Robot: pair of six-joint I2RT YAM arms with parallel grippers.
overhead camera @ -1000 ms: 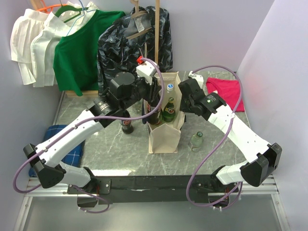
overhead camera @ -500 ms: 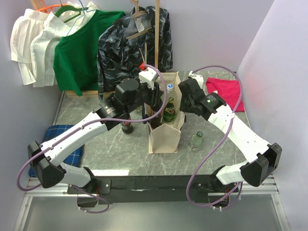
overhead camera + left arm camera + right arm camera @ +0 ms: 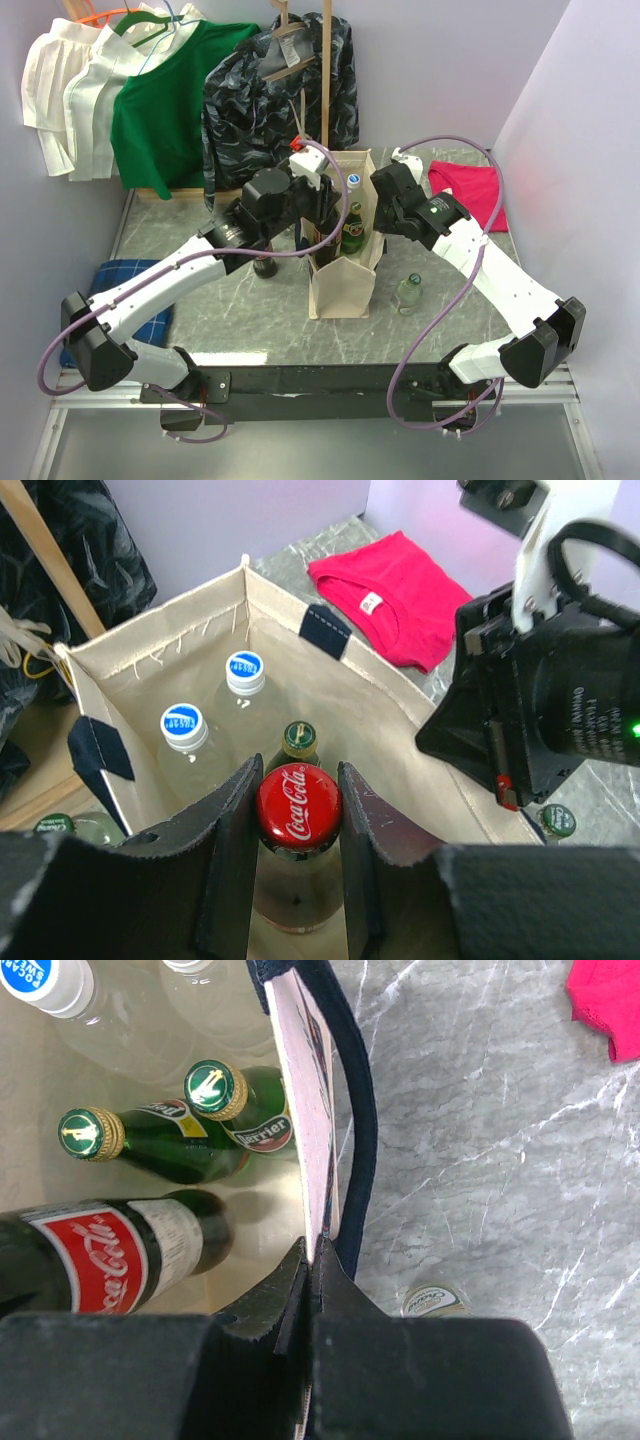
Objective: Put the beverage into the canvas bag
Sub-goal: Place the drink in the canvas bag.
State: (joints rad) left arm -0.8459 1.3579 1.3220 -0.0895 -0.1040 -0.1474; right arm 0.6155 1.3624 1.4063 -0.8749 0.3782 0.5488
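The cream canvas bag with navy handles stands open at the table's middle. My left gripper is shut on the red-capped Coca-Cola bottle at its neck. The bottle's body hangs inside the bag, next to two green bottles and two water bottles with blue-and-white caps. My right gripper is shut on the right wall of the bag at its rim, just inside the navy handle. From above, the left gripper is over the bag's left side and the right gripper at its right rim.
A small clear bottle stands on the marble table right of the bag. A dark cola bottle stands left of it under my left arm. A red shirt lies far right and a blue cloth near left. Garments hang at the back.
My left arm has carried the Coca-Cola bottle rightward and lower, over the bag's opening and down into it. The right arm and the bag have stayed put.
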